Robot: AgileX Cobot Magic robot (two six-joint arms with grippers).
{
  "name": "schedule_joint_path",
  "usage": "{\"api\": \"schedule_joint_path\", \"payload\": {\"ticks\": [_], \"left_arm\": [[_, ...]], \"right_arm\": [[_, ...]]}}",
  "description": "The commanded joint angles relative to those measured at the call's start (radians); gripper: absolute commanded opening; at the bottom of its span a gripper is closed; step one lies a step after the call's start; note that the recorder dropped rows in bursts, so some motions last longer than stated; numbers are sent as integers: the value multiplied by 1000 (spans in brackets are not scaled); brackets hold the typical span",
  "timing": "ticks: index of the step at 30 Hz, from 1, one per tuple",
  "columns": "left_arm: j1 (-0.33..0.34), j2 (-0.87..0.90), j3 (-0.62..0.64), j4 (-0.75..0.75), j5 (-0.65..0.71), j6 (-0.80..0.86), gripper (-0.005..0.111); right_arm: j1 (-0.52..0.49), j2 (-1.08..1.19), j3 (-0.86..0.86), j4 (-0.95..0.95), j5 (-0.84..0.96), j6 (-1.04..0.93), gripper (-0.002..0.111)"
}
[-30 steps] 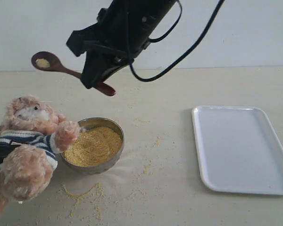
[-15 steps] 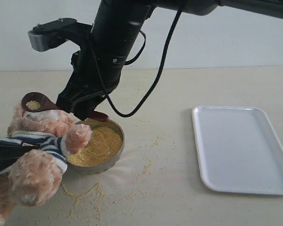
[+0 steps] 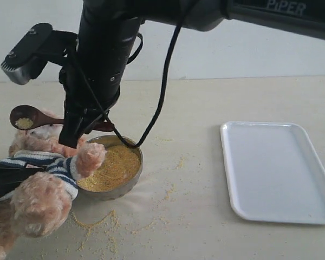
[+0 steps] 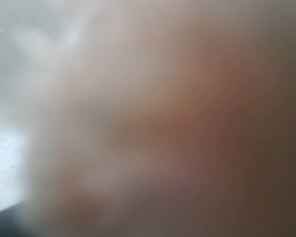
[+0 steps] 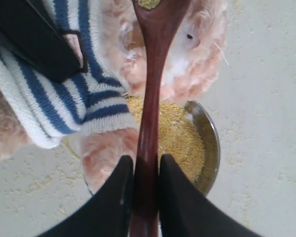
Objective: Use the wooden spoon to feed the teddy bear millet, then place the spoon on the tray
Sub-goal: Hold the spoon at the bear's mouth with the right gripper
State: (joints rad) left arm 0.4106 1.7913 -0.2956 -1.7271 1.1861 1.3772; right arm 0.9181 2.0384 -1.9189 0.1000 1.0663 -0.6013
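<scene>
A pale beige table point(image 3: 206, 103) meets a plain white wall point(image 3: 271, 54).

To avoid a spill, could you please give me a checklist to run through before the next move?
1. Grip: right gripper clamps the wooden spoon by its handle: ok.
2. Load: small heap of millet in the spoon's bowl: ok.
3. Spoon's bowl at the teddy bear mouth: cannot tell; it is by the head.
4. Tray bare for the spoon: ok.
5. Left wrist view usable: not ok, blurred.
</scene>
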Motion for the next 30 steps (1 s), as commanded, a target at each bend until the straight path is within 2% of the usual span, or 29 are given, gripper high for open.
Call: {"api": "schedule_joint_path", "payload": {"ticks": [1, 12, 30], "left_arm": [[-4, -2, 3, -5, 35, 7, 5], [-4, -2, 3, -7, 35, 7, 5], [-4, -2, 3, -7, 35, 7, 5]], "right_arm": [[39, -4, -5, -182, 15, 49, 0], [100, -4, -5, -389, 13, 95, 0], [152, -4, -5, -570, 28, 167, 0]]}}
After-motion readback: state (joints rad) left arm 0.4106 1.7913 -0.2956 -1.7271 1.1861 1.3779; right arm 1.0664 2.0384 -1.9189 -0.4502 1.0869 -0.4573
